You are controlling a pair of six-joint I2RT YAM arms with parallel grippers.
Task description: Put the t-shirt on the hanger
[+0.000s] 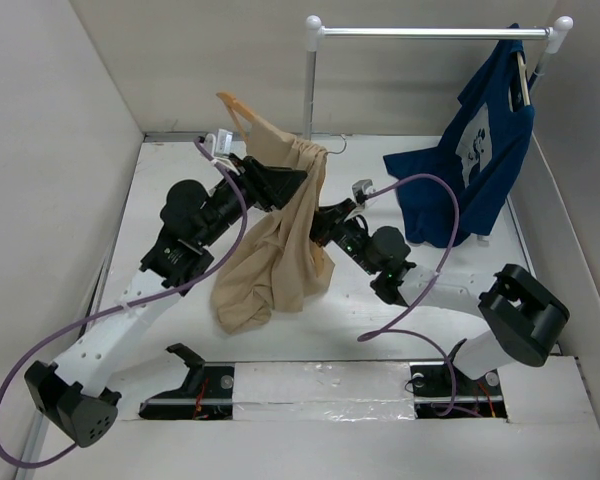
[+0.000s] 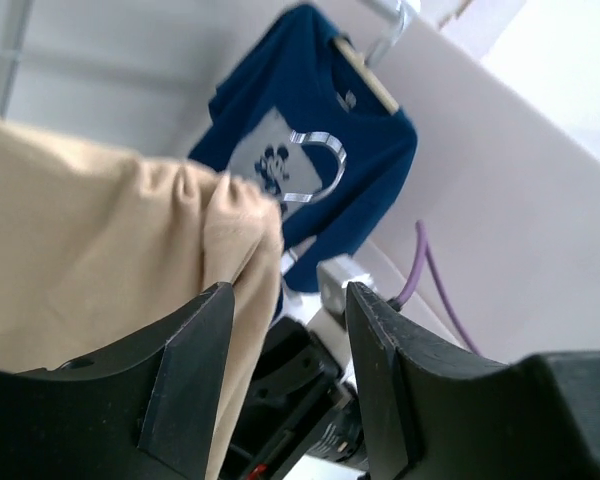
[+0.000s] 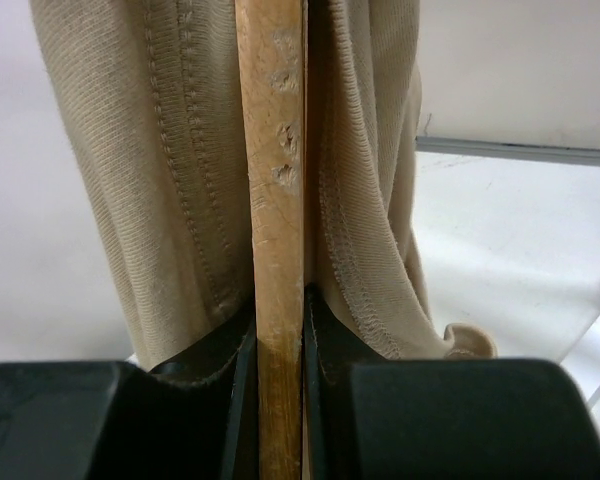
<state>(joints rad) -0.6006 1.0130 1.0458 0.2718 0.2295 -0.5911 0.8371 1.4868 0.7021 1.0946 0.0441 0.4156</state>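
The tan t-shirt [image 1: 270, 260] hangs bunched from the wooden hanger [image 1: 232, 103], which is held tilted above the middle of the table. One wooden end sticks out at the upper left, and the metal hook [image 1: 337, 148] points right. My right gripper [image 1: 325, 222] is shut on the hanger's wooden bar [image 3: 273, 150], with tan cloth [image 3: 130, 150] on both sides of it. My left gripper [image 1: 285, 185] is up by the gathered cloth near the hook. In the left wrist view it [image 2: 288, 295] is open, with the shirt [image 2: 90, 260] against the outer side of its left finger and the hook [image 2: 315, 165] beyond.
A dark blue t-shirt with a white print [image 1: 475, 150] hangs on its own hanger from a metal rail [image 1: 430, 33] at the back right. The rail's post [image 1: 310, 90] stands just behind the tan shirt. White walls enclose the table. Purple cables [image 1: 445, 215] loop off both arms.
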